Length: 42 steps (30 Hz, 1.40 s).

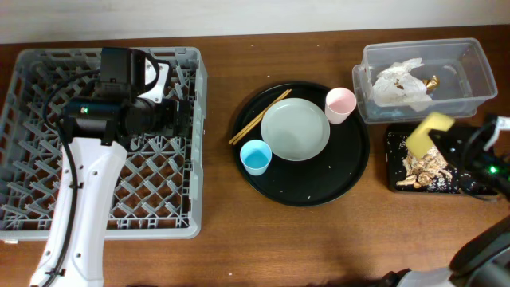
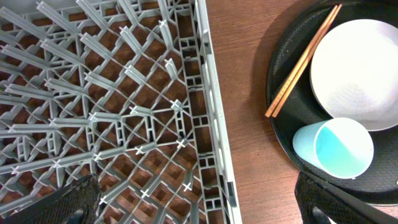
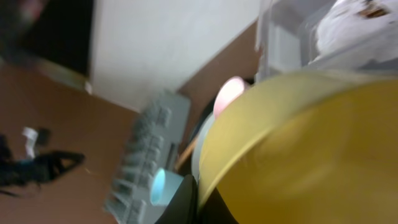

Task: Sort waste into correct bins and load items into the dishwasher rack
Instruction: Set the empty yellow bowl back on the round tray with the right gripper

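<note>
The yellow bowl is gripped at its rim by the right gripper, whose jaws are pressed together on it. The bowl hangs tilted in the air at the right of the table, above the far part of the flat black tray. The step in hand is judged to be the tipping of leftovers into that tray.

It would be done well if the bowl's mouth were held over the middle of the tray rather than its edge. The tilt should be increased gradually, so that nothing is thrown onto the wood or into the clear tub just beyond, where the crumpled tissue lies. The rim is pinched over a small area only, so quick swings are best avoided. A heap of brownish scraps with pale crumbs is spread in the tray.

In the right wrist view the lower right of the frame is filled by the blurred bowl: a smooth, plain yellow wall with a paler rim. Whether anything is left inside cannot be told.

The left gripper is spread wide and empty above the right edge of the grey rack, at the left.
</note>
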Each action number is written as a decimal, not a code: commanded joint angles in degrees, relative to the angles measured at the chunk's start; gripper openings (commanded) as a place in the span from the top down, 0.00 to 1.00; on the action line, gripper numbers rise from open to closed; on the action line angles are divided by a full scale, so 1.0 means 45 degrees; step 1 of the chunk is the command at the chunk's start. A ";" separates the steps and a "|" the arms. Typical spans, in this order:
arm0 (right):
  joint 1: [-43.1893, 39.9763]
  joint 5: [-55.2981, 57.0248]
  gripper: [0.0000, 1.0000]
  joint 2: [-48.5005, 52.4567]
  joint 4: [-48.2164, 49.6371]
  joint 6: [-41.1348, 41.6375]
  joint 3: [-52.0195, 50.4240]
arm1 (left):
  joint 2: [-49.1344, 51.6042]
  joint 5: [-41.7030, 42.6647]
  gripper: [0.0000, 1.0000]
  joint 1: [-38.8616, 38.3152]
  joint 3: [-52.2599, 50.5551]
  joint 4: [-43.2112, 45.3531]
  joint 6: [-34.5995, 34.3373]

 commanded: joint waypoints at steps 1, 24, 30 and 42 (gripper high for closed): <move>0.1768 0.3036 0.96 -0.1511 -0.0029 0.1457 0.1073 | 0.0019 -0.0044 0.01 0.0044 0.0262 -0.0019 -0.0078; 1.5907 1.6500 0.96 0.1185 -0.2016 0.6917 0.1807 | 0.0015 -0.0044 0.01 0.0044 0.0262 -0.0019 -0.0078; 1.6189 1.6262 0.70 0.1812 -0.1889 0.6999 0.1559 | 0.0019 -0.0044 0.01 0.0044 0.0262 -0.0019 -0.0078; 1.5994 1.4566 0.42 -0.0811 -0.2958 0.6994 0.3560 | 0.0019 -0.0044 0.01 0.0044 0.0262 -0.0019 -0.0078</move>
